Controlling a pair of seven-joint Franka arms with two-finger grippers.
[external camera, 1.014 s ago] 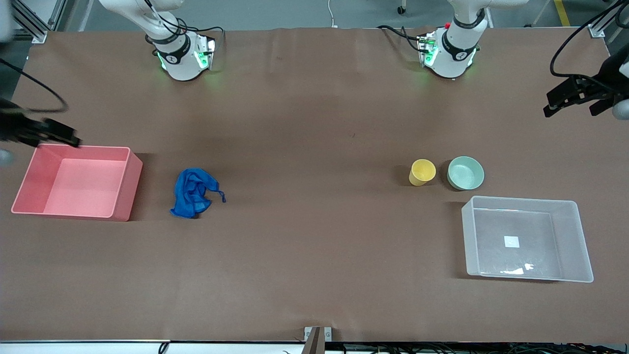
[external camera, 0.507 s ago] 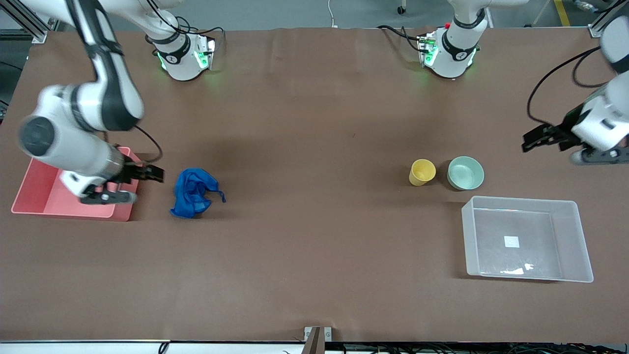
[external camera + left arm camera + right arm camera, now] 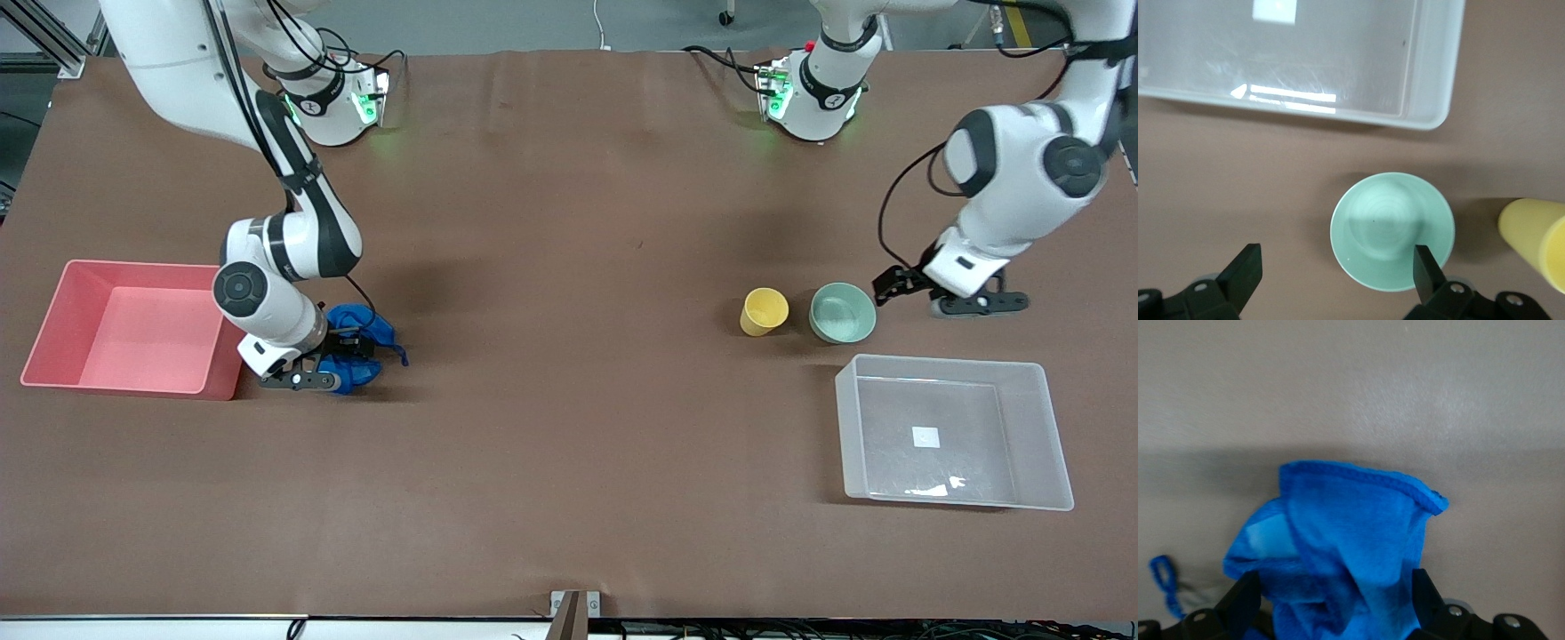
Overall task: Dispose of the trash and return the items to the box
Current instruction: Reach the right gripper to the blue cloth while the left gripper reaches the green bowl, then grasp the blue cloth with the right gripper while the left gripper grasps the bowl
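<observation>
Both arms have swung in from the table ends.
Right gripper (image 3: 342,356), open, now straddles the rag (image 3: 369,331) at the pink bin's (image 3: 53,298) 3 o'clock; left gripper (image 3: 889,286), open, now hangs at the bowl's (image 3: 842,313) 2 o'clock; nothing gripped yet.

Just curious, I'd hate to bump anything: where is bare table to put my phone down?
Between the bright blue cloth rag and the small yellow plastic cup. It is crowded by the pale mint-green round bowl, where the left gripper hovers open, above the translucent bin.

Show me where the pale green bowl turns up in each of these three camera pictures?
Front view: green bowl beside the yellow cup.
Left wrist view: bowl low in the middle.
Right wrist view: not in it.
Shared landmark: the clear bin next to it.
</observation>
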